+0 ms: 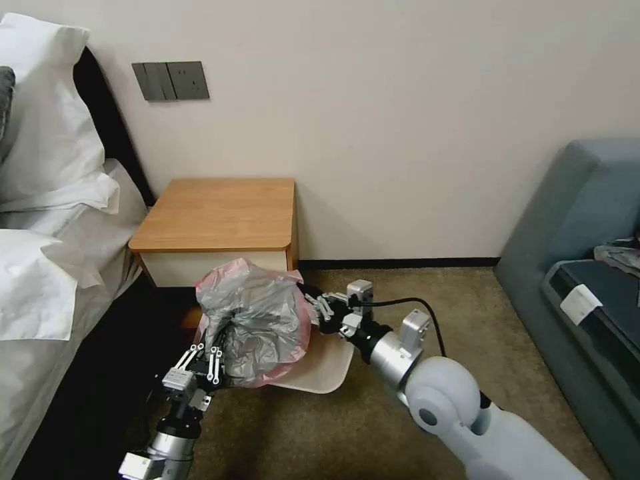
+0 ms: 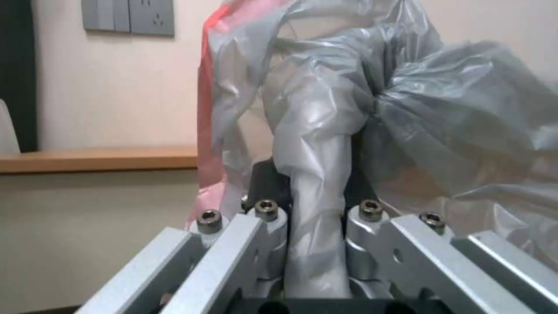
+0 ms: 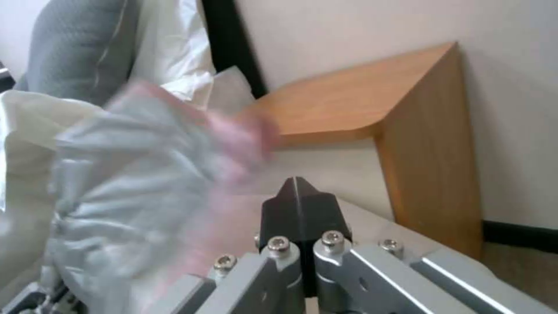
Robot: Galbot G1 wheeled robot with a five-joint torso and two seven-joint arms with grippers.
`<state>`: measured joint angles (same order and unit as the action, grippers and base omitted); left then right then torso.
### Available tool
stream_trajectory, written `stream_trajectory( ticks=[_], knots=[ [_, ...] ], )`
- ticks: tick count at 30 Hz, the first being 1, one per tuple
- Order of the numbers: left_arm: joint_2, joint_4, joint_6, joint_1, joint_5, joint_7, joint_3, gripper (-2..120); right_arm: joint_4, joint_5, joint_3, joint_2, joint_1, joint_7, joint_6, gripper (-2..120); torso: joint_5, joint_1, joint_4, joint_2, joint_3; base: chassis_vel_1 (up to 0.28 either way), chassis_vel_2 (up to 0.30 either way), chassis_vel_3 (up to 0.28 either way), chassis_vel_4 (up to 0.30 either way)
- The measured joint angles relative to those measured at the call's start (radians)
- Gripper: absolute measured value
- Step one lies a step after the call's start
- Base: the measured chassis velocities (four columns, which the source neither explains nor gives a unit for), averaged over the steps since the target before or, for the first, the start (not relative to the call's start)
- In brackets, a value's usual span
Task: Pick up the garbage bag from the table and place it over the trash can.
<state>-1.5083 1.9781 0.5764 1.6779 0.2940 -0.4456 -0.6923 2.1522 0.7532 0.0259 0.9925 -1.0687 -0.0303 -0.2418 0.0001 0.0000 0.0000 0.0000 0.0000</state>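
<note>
My left fingers (image 1: 212, 363) are clamped on a twisted fold of the garbage bag (image 1: 257, 320), which hangs bunched just above the trash can (image 1: 325, 373) in front of the bedside table (image 1: 220, 213). My right fingers (image 1: 313, 303) are pressed together at the bag's pink rim on the opposite side; whether they pinch film I cannot tell. The bag's mouth faces the right arm, so I judge it must be spread between both arms.

No text, brand, number or sign can be read anywhere. A white tag (image 1: 580, 303) lies on the sofa (image 1: 573, 220), right of the table (image 1: 217, 213); it may carry print, but nothing on it is legible. The wall switch plate (image 1: 171, 81) above the table shows no markings.
</note>
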Motion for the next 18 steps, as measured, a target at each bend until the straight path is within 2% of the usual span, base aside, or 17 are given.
stream_trajectory(
  ticks=[9,13,15,16,18],
  knots=[
    [-0.004,-0.005,-0.005,-0.004,0.000,0.004,0.001,7,0.042,0.003,-0.041,0.001,-0.041,-0.005,-0.001,0,0.0001,0.000,0.0001,0.000,0.000,0.000,0.000,0.000,0.000],
    [-0.004,-0.006,-0.016,-0.004,-0.003,0.020,0.001,7,0.101,0.011,-0.084,0.007,-0.093,-0.004,-0.001,-2,-0.0001,0.000,0.0000,0.000,0.000,0.000,0.000,0.000,0.000],
    [-0.004,-0.006,-0.023,-0.006,-0.004,0.028,0.001,7,0.142,0.038,-0.112,0.006,-0.130,-0.005,-0.001,6,-0.0001,0.000,-0.0001,0.000,0.000,0.000,0.000,0.000,0.000],
    [-0.004,-0.006,-0.023,-0.006,-0.004,0.028,0.001,7,0.142,0.038,-0.112,0.006,-0.130,-0.005,-0.001,6,-0.0001,0.000,-0.0001,0.000,0.000,0.000,0.000,0.000,0.000],
    [-0.004,-0.006,-0.029,-0.009,-0.004,0.033,0.002,7,0.178,0.073,-0.125,-0.001,-0.161,-0.006,-0.003,18,-0.0001,0.000,-0.0001,0.000,0.000,0.000,0.000,0.000,0.000]
  ],
)
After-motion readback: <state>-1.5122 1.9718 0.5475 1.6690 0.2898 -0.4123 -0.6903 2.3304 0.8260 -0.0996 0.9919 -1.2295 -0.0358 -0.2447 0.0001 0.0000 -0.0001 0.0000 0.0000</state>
